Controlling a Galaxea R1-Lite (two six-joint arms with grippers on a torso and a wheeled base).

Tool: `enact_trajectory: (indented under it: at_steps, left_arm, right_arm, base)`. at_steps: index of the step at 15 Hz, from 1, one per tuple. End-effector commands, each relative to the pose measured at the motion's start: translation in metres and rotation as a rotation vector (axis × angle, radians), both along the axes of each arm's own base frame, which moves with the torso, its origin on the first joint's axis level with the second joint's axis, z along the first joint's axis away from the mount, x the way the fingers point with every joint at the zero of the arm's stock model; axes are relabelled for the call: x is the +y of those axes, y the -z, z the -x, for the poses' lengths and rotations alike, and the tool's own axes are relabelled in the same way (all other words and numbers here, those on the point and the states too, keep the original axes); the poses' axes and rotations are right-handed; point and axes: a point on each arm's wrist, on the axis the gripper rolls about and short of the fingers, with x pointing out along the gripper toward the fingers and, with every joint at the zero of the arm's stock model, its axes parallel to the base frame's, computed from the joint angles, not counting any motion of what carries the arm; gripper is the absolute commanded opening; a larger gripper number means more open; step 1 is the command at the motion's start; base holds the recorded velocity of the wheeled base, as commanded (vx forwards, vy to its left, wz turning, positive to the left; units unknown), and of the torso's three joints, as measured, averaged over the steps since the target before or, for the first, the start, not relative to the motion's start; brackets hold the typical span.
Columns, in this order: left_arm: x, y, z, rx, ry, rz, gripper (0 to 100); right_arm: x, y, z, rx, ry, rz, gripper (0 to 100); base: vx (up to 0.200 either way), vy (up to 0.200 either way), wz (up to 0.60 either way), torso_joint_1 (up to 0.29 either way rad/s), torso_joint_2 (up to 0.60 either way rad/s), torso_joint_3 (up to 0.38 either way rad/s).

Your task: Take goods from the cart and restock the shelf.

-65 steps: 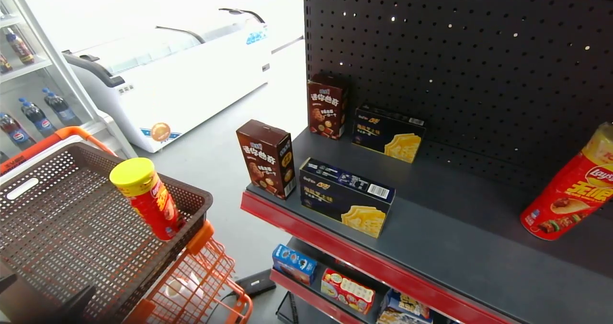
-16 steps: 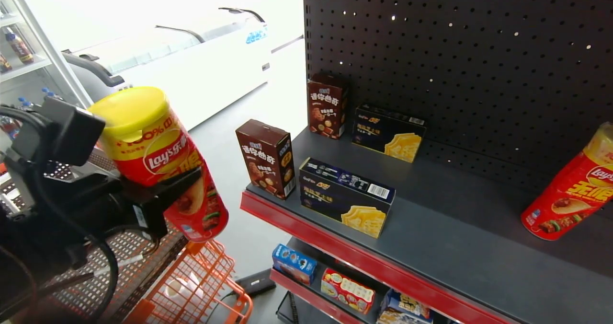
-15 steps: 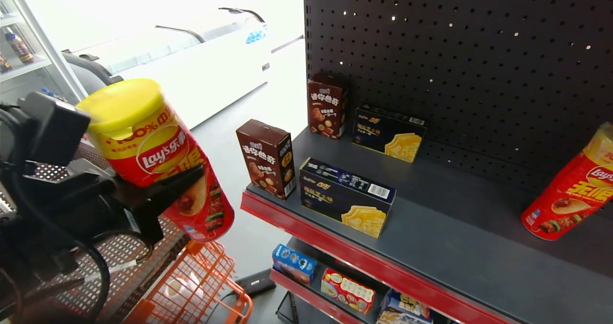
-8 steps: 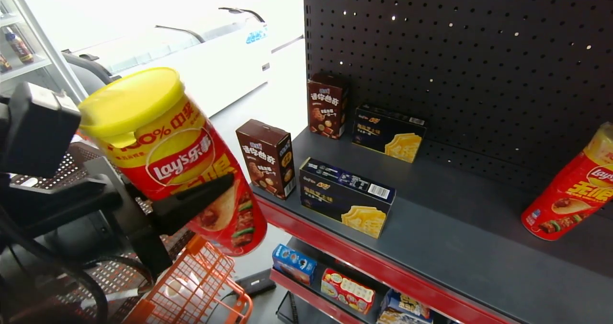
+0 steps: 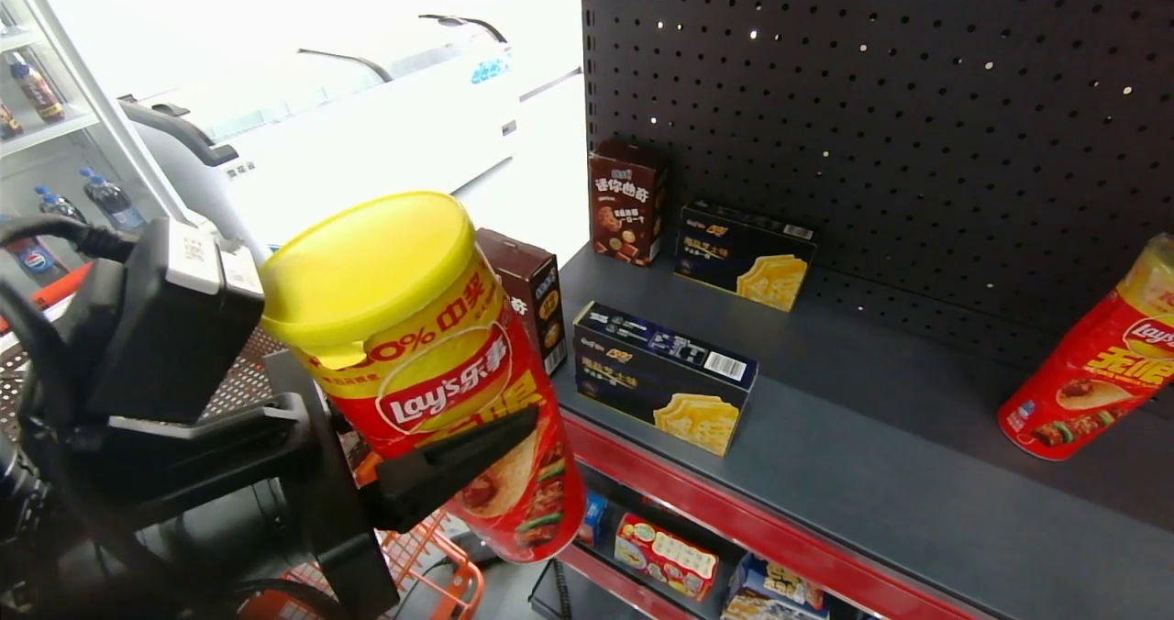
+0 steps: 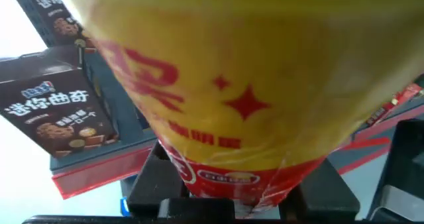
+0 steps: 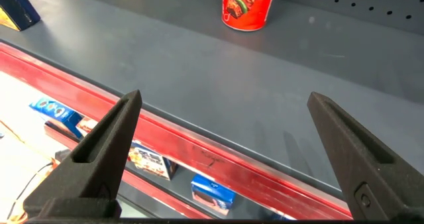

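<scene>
The chip canister [image 5: 438, 363], earlier standing in the cart basket [image 5: 231, 389] at the frame's left, is now clamped in the left gripper [image 5: 431, 437]. It has been lifted out and carried right to lower centre, partly covering the front brown cookie box [image 5: 537, 294] at the edge of the shelf [image 5: 825, 446].

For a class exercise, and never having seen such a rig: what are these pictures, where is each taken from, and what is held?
A two-armed robot is restocking a shop shelf. The head view comes from a camera on its head, looking down; each wrist view from a camera on that arm. The left pincer grips a red chip can with a yellow lid, tilted, near the shelf's front edge. The right pincer hangs open and empty, facing the shelf. On it are brown boxes, dark blue boxes and a second chip can.
</scene>
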Motion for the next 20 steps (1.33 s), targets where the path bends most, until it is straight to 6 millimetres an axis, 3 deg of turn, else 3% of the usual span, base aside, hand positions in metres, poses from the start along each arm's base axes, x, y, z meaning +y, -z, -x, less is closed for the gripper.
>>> enact_trajectory:
  at_steps: [1, 12, 20]
  left_arm:
    - [-0.007, 0.001, 0.004, 0.031, 0.040, 0.013, 0]
    - [-0.020, 0.006, 0.021, 0.066, 0.200, 0.014, 0]
    - [-0.021, 0.009, 0.019, 0.075, 0.193, 0.006, 0]
  right_arm:
    - [0.000, 0.000, 0.000, 0.000, -0.009, 0.005, 100]
    - [0.000, 0.000, 0.000, 0.000, -0.010, 0.005, 100]
    - [0.000, 0.000, 0.000, 0.000, -0.009, 0.005, 100]
  base:
    - [0.000, 0.000, 0.00, 0.000, 0.00, 0.000]
    - [0.000, 0.000, 0.00, 0.000, 0.00, 0.000]
    - [0.000, 0.000, -0.60, 0.002, 0.00, 0.004]
